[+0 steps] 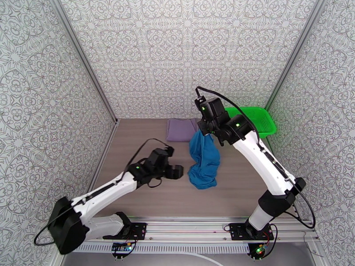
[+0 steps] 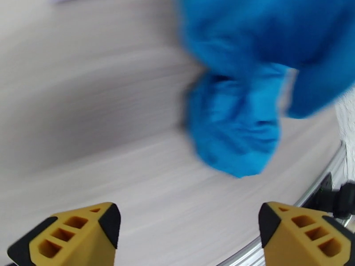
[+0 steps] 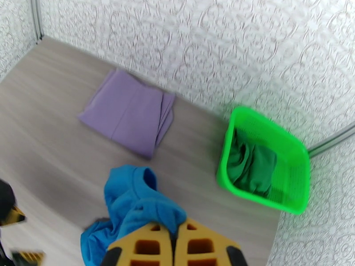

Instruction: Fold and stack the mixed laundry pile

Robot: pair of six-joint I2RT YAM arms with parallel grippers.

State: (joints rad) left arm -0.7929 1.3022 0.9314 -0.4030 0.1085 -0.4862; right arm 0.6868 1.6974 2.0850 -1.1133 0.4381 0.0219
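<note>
One wood-grain bench (image 1: pixel 146 191) carries everything. The bright blue garment (image 1: pixel 204 160) hangs from the right fingers (image 3: pixel 171 240), which are clamped on its top edge. Its lower folds reach the bench just ahead of the left fingers (image 1: pixel 175 171), which are spread wide and empty. Beyond the right fingers sit the green basket (image 3: pixel 293 174), the folded lavender-grey garment (image 3: pixel 128 114) lying flat apart from it, and, inside the basket, the dark green garment (image 3: pixel 250 167).

The left tool (image 2: pixel 186 238) stands with its yellow fingertips (image 2: pixel 73 236) wide apart above the pale worktop (image 2: pixel 88 129), and the blurred blue garment (image 2: pixel 237 125) sits bunched beyond them, clear of both.
</note>
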